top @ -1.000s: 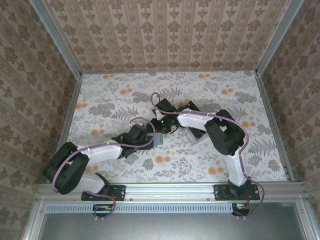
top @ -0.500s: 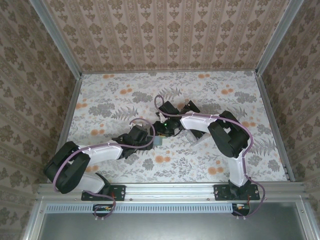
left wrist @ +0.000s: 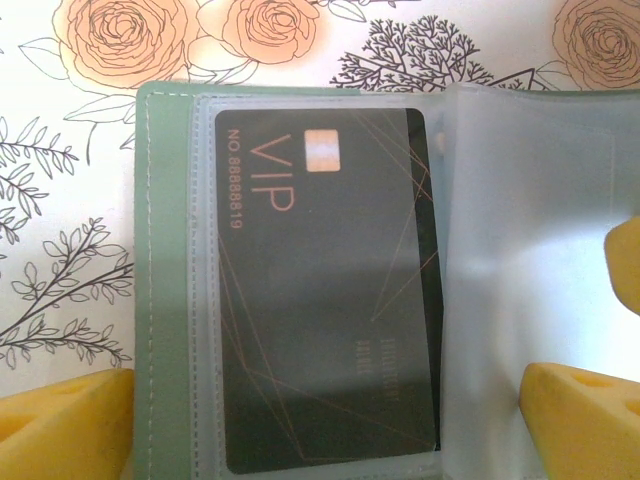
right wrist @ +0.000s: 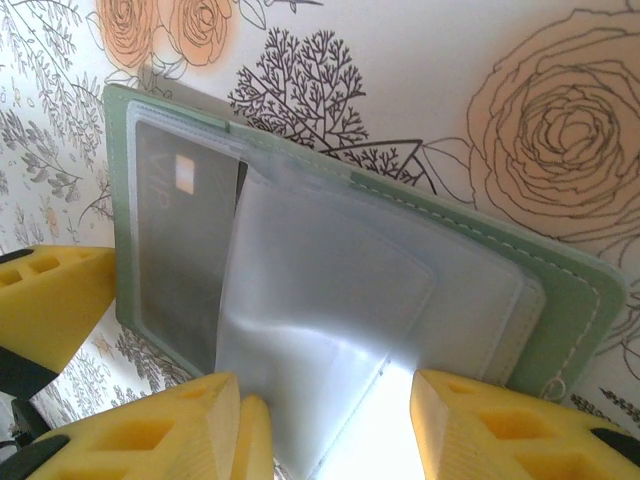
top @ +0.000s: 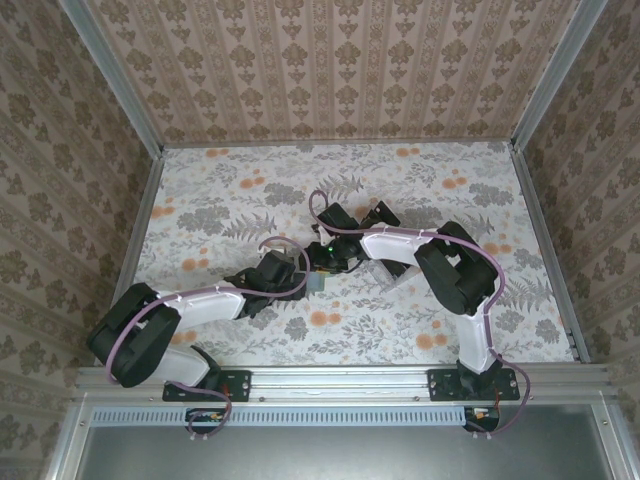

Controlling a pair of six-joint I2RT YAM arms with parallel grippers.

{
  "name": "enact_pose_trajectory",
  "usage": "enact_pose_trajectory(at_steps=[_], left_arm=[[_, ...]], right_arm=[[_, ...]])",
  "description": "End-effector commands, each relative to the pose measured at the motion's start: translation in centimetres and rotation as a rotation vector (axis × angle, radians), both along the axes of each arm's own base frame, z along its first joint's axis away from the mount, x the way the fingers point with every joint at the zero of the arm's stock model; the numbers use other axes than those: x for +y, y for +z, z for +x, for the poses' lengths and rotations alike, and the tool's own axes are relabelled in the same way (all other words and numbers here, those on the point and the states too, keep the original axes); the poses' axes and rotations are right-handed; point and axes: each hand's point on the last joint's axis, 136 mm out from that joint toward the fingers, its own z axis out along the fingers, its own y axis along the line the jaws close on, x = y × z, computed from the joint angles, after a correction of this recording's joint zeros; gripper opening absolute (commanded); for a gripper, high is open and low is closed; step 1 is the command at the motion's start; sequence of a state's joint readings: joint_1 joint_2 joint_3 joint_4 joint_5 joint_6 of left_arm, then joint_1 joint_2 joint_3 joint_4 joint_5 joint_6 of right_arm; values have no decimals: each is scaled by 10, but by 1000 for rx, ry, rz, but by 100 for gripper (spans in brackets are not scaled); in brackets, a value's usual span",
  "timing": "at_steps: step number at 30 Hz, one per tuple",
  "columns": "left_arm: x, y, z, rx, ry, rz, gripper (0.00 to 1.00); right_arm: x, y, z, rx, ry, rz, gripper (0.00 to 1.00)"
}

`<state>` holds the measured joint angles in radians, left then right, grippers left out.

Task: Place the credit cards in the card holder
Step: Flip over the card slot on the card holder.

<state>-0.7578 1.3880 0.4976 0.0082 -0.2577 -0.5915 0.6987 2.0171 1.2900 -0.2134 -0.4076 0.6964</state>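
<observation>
The card holder (left wrist: 165, 300) lies open on the table, sage green outside, small between the two wrists in the top view (top: 318, 283). A black-brown credit card (left wrist: 320, 300) marked VIP sits in the clear sleeve on its left page (right wrist: 185, 250). The other clear sleeves (right wrist: 330, 300) are bent up off the right page. My left gripper (left wrist: 320, 425) is open, its yellow fingers (left wrist: 65, 425) on either side of the holder's left page. My right gripper (right wrist: 330, 430) stands half open with the raised sleeves between its fingers (right wrist: 495, 425).
The floral table cover (top: 400, 330) spreads around the holder. Patterned walls (top: 330, 70) with metal corner posts close in the back and both sides. Both forearms cross the middle of the table, and the metal rail (top: 340, 382) runs along the near edge.
The right arm shifted slightly toward the near edge over the holder in the last second and is still moving slowly. The left arm has not moved.
</observation>
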Motion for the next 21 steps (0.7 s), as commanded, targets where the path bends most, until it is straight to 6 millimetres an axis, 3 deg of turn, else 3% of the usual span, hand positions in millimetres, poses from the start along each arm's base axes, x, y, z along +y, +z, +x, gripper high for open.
enact_pose_trajectory(at_steps=[1,17,21], left_arm=[[10,-6,-9,33,22,9,100],[14,33,-7,-59,38,-57,100],[15,30,-8,-48,27,-55,100]], right_arm=[[7,-7,0,27,-4,4,51],[19,-5,1,63,-14,62,51],[19,-7,1,67,-20,62,51]])
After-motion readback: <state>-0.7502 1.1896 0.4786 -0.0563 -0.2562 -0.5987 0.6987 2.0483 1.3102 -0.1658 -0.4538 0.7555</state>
